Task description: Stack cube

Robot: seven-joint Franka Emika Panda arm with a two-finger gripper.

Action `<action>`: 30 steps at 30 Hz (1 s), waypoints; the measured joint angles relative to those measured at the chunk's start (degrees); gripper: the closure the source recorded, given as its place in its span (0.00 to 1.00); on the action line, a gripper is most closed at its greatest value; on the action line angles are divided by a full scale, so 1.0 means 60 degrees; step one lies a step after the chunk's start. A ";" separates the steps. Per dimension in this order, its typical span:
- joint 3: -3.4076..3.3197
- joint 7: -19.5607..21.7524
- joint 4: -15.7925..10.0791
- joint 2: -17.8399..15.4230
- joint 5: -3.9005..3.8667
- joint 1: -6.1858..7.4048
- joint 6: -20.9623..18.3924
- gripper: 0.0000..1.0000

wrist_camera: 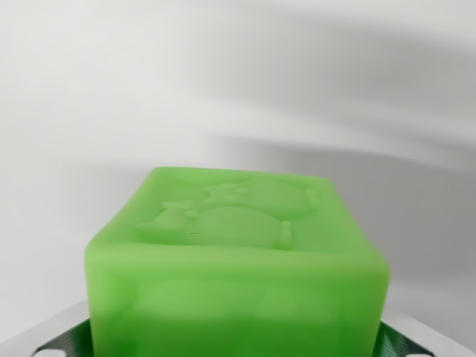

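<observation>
A translucent green cube (238,253) with a raised figure on its top face fills the lower half of the wrist view, very close to the camera. My gripper (238,343) stands around it. One finger (63,336) presses the cube's side at the wrist view's left. The other finger (413,338) meets the opposite side at the wrist view's right. The gripper is shut on the cube. Only the fingers' grey and dark edges show at the bottom corners. No other cube is visible.
Behind the cube lies a plain white surface (111,97) with soft grey shadows (357,156) across the wrist view's right.
</observation>
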 joint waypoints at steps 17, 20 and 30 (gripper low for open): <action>0.0000 0.0022 -0.0068 -0.1651 -0.0030 0.0000 -0.1563 1.00; 0.0000 0.0024 -0.0063 -0.1957 -0.0033 0.0000 -0.1852 1.00; 0.0081 0.0031 0.0359 -0.1663 -0.0033 0.0095 -0.2032 1.00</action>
